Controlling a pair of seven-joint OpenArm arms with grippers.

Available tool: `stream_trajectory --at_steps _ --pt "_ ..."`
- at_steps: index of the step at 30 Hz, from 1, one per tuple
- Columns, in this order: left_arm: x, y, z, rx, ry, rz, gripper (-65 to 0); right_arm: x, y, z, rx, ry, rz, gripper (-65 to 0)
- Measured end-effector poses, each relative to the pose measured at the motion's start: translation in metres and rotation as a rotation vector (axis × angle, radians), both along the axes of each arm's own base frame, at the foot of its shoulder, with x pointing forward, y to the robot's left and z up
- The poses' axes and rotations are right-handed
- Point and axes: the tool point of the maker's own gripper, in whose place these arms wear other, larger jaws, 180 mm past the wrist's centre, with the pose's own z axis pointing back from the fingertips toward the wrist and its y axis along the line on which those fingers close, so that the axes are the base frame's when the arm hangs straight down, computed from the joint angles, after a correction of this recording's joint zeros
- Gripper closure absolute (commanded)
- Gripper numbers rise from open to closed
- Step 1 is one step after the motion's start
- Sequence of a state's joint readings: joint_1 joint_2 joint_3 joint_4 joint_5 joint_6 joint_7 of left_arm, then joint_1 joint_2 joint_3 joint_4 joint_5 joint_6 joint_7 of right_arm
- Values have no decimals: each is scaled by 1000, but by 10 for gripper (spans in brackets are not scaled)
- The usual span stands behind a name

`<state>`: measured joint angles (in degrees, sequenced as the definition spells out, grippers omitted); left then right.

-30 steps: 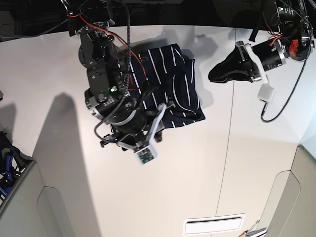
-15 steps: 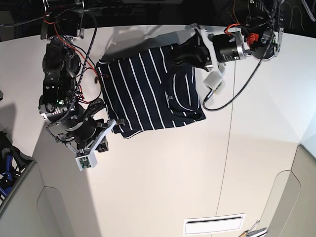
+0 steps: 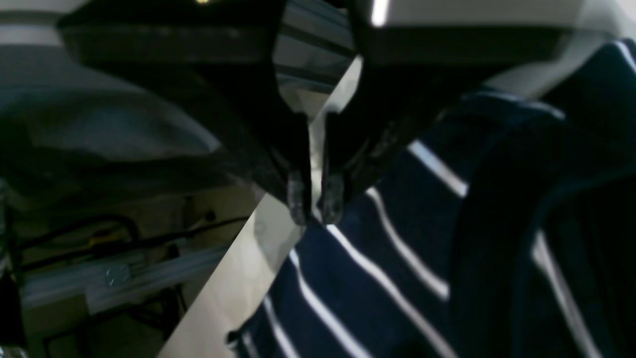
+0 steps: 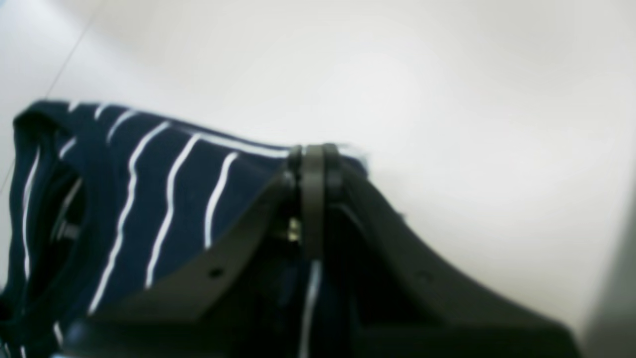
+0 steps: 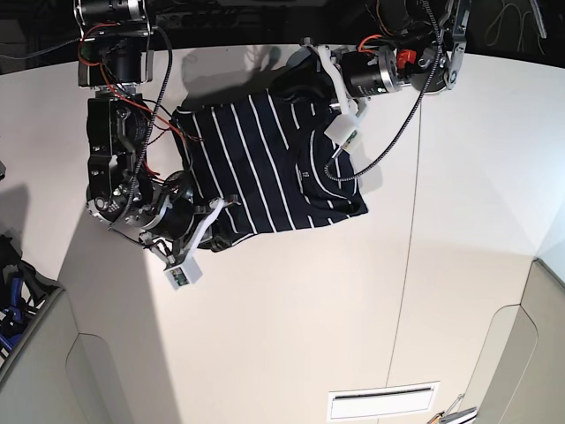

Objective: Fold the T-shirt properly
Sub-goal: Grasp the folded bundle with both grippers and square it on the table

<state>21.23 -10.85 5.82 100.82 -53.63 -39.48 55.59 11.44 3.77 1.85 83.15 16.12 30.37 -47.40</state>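
T-shirt (image 5: 265, 168) lies partly folded on white table (image 5: 353, 309), toward far edge, collar area on upper layer. Right gripper (image 4: 313, 154) at near-left corner, jaws pressed together, striped fabric pinched between them. Left gripper (image 3: 312, 199) at far edge of shirt beside table rim, fingertips nearly together; grip on fabric not discernible.

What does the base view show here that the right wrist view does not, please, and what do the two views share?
Only the base view shows both arms at once, the left gripper at the shirt's far corner, and the table around it. Only the right wrist view shows the right gripper up close, its fingers shut on a corner of the cloth. Both show the striped T-shirt.
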Motion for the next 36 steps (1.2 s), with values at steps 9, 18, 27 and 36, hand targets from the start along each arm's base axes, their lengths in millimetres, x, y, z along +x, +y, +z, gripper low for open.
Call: stream_trajectory --at_steps 9,18,27,36 --pt "38 25 -14 53 -16 75 -45 -3 0 -4 -7 21 6 0" --pt "85 76 -9 176 -137 196 -45 -7 -1 -9 -23 50 13 0" --pt "133 106 -30 269 -154 269 -45 -26 4 -22 18 100 16 0" --pt "185 118 -27 290 -160 302 -45 -72 20 -43 148 190 30 0"
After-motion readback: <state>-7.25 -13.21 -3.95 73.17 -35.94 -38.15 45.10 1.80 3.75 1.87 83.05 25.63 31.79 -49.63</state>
